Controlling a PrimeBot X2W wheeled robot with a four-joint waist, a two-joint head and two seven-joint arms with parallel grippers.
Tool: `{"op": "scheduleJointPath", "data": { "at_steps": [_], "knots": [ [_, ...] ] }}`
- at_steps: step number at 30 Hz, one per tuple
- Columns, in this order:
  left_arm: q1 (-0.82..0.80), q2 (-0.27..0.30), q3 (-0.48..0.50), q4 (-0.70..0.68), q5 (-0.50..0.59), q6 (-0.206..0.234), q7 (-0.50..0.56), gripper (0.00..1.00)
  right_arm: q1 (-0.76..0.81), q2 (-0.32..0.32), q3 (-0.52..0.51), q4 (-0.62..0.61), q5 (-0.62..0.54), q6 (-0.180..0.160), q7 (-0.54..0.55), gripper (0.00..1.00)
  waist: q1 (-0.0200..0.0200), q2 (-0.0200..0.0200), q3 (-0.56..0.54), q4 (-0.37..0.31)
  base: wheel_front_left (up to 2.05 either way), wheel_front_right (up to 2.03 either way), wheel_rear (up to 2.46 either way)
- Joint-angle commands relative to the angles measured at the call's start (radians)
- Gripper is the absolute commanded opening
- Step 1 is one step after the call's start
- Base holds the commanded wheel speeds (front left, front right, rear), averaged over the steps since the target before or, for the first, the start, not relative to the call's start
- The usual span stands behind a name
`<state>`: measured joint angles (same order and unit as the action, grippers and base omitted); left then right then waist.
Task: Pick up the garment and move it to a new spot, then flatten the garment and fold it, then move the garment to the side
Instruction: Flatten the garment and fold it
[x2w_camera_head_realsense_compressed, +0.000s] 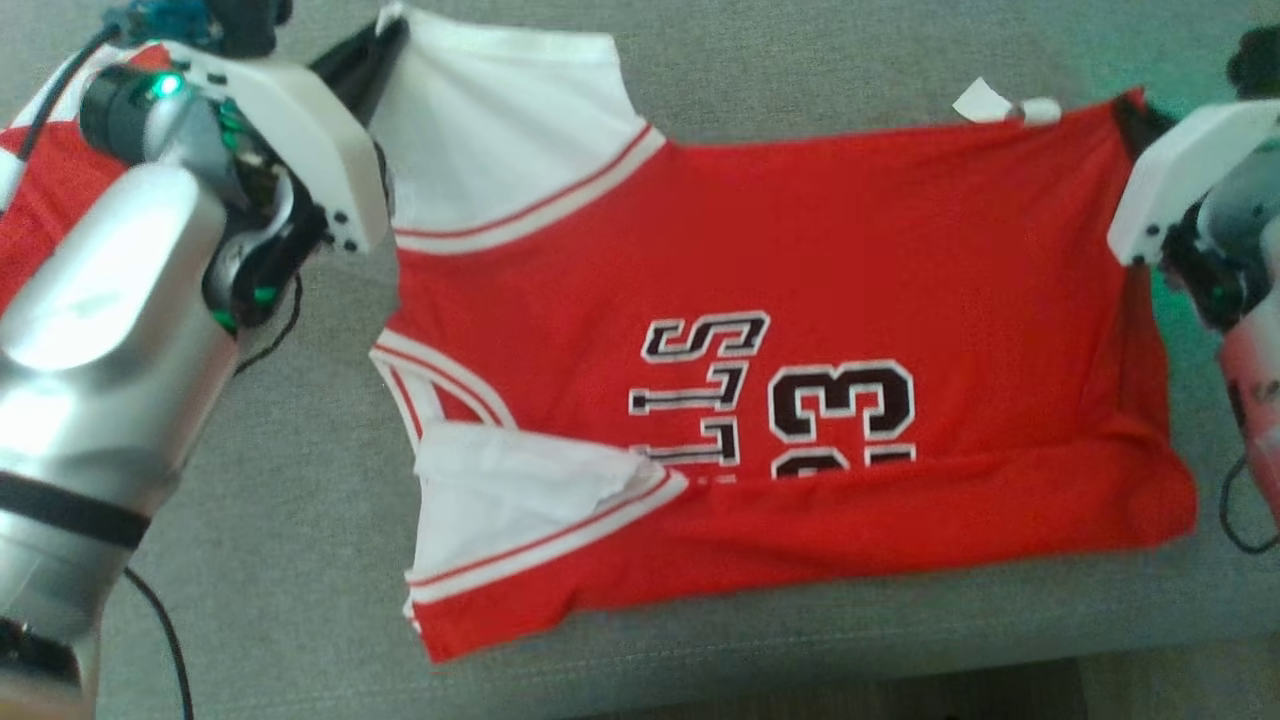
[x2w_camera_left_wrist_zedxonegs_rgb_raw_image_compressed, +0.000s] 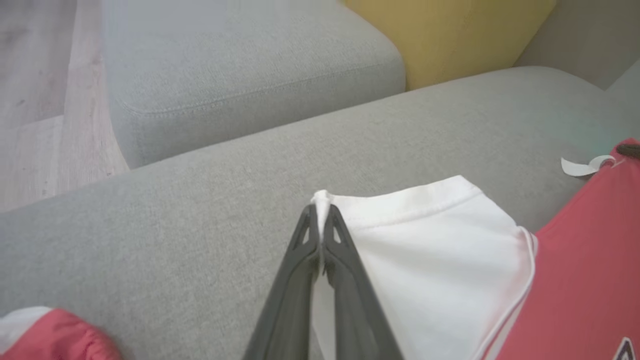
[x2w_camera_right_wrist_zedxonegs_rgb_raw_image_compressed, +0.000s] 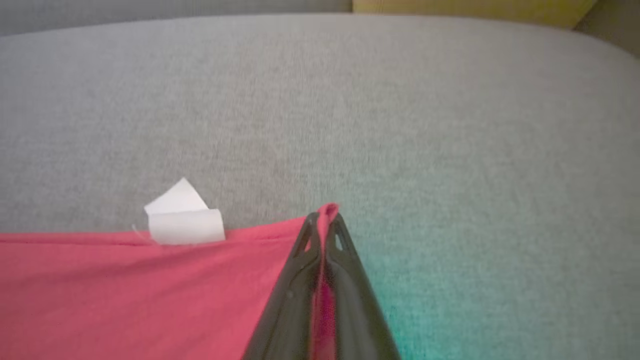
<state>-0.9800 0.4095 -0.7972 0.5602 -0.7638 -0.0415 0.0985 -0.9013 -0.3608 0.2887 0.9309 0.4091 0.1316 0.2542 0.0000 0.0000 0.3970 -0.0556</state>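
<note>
Grey sofa seat (x2w_camera_head_realsense_compressed: 700, 90) for a worktop, yellow cushion (x2w_camera_left_wrist_zedxonegs_rgb_raw_image_compressed: 450, 35) tucked in behind, and the red jersey (x2w_camera_head_realsense_compressed: 850, 250) lies spread sideways across it, collar end towards the robot's left, hem towards its right. Left gripper (x2w_camera_left_wrist_zedxonegs_rgb_raw_image_compressed: 320, 212) is clamped tight on the far corner of the white sleeve (x2w_camera_left_wrist_zedxonegs_rgb_raw_image_compressed: 440, 250), with a little nub of cloth poking out past the tips. Right gripper (x2w_camera_right_wrist_zedxonegs_rgb_raw_image_compressed: 324, 217) is closed just as hard on the far hem corner, red cloth pinched between the fingers and the white care label (x2w_camera_right_wrist_zedxonegs_rgb_raw_image_compressed: 182, 220) sticking up just beside it. Two far corners, one in each: that's a grip made for carrying the back edge over in one straight line, and the edge between them runs fairly level. Nearer the robot a strip of the jersey is already turned over, covering the lower part of the number and lettering, with the near sleeve (x2w_camera_head_realsense_compressed: 520, 500) rumpled on top. My read: mid-fold, far half about to come towards the near edge. Both arms need to travel together, or the cloth skews.
</note>
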Motion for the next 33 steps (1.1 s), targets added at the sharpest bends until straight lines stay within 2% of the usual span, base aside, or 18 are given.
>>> {"op": "scheduleJointPath", "data": {
  "at_steps": [1,12,17,20,27,33],
  "knots": [
    [-0.079,0.031,0.052,-0.010,0.011,0.009,-0.020,0.00,-0.034,-0.012,-0.004,-0.019,-0.011,-0.001,-0.026,0.00,0.0000,0.0000,0.003,-0.003,0.00,0.00,0.00],
    [-0.259,-0.032,0.067,0.181,0.063,0.007,-0.143,0.00,-0.161,0.045,-0.088,0.076,-0.123,-0.001,-0.272,0.00,0.0000,0.0000,0.034,-0.027,0.00,0.00,0.00],
    [-0.270,-0.064,0.049,0.258,0.066,-0.021,-0.174,0.00,-0.168,0.079,-0.095,0.126,-0.142,-0.001,-0.342,0.00,0.0000,0.0000,0.021,-0.027,0.00,0.00,0.00],
    [-0.250,-0.072,0.031,0.283,0.068,-0.040,-0.192,0.00,-0.153,0.078,-0.089,0.145,-0.133,-0.001,-0.370,0.00,0.0000,0.0000,0.004,-0.022,0.00,0.00,0.00],
    [-0.192,-0.055,0.007,0.279,0.061,-0.065,-0.219,0.00,-0.101,0.058,-0.046,0.129,-0.076,-0.001,-0.407,0.00,0.0000,0.0000,-0.039,-0.007,0.00,0.00,0.00],
    [-0.097,-0.001,-0.043,0.189,0.065,-0.077,-0.195,0.00,-0.019,0.014,0.047,0.105,-0.030,-0.001,-0.346,0.00,0.0000,0.0000,-0.087,0.013,0.00,0.00,0.00]
  ]
}}
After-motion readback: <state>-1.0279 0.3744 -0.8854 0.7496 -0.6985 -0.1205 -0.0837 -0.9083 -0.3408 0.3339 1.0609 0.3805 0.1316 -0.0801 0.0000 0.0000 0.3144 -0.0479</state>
